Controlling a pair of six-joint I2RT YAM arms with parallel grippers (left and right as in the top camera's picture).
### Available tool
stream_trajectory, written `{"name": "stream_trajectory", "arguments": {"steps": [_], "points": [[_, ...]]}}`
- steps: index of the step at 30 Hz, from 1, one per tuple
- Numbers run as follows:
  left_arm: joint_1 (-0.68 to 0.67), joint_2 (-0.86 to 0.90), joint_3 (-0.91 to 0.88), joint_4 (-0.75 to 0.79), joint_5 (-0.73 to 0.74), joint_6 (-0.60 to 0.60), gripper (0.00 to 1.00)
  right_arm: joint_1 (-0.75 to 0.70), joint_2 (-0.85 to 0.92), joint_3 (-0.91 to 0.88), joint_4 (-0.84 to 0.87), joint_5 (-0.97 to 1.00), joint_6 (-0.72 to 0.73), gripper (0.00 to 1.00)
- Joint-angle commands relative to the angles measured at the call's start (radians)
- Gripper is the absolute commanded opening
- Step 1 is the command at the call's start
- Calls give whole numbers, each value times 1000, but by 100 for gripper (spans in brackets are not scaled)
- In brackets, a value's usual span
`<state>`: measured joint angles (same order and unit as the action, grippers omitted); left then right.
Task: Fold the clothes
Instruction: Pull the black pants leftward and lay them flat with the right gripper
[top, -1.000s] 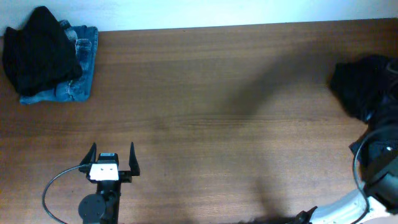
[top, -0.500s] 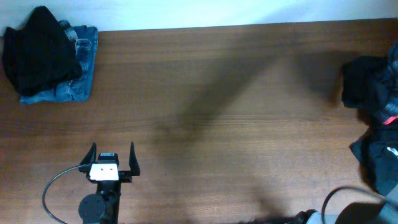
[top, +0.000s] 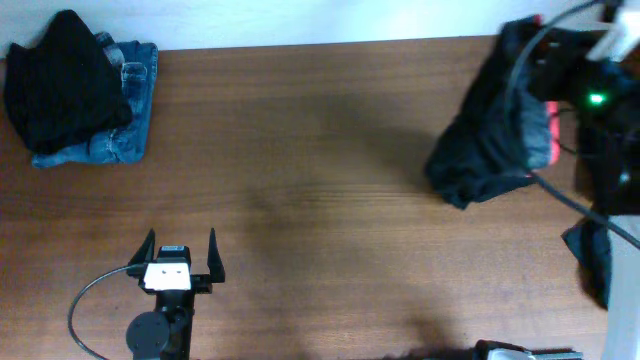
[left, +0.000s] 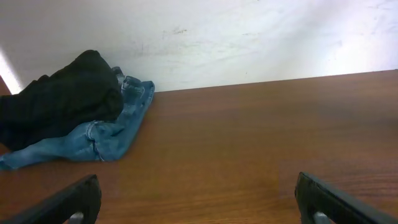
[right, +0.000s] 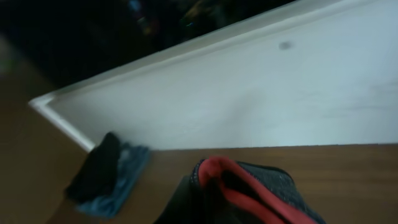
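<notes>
Your right hand (top: 548, 100) pinches the red-trimmed black garment (top: 480, 160) aloft, likely for spreading on the worktop (top: 330, 220); left hand (top: 181, 240) sits spread.

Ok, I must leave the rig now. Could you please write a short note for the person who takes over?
Left gripper: open, empty, at the near left of the table.
Right gripper: shut, seemingly on the dark garment with red trim, which it holds bunched over the far right of the table. Its fingers are hidden by cloth.
Far left corner: a black garment lies on blue jeans. How neatly they are folded, I cannot tell.
Right edge: more dark cloth, unfolded.
Done: possibly the left stack.
Left: spread the held garment flat, fold it, then the cloth at the right edge.
</notes>
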<state>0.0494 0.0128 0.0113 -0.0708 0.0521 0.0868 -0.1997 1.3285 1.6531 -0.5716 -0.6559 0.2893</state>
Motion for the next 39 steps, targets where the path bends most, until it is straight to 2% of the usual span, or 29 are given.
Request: {"name": "stream_trajectory", "arguments": {"steps": [1, 7, 19, 21, 27, 31, 35, 39], "points": [[6, -6, -2, -5, 11, 13, 99, 104, 53, 22, 15, 17, 8, 4], [6, -6, -2, -6, 11, 13, 99, 259, 185, 22, 28, 105, 32, 4], [6, -6, -2, -6, 11, 13, 99, 595, 475, 22, 186, 260, 143, 5], [6, -6, -2, -6, 11, 13, 99, 640, 508, 22, 189, 298, 143, 19], [6, -6, -2, -5, 11, 13, 99, 769, 546, 22, 187, 544, 124, 23], [6, -6, -2, -5, 11, 13, 99, 812, 541, 22, 185, 681, 43, 38], [6, -6, -2, -6, 11, 13, 99, 786, 518, 25, 139, 847, 14, 50], [6, -6, -2, -6, 11, 13, 99, 698, 514, 25, 80, 847, 14, 54]]}}
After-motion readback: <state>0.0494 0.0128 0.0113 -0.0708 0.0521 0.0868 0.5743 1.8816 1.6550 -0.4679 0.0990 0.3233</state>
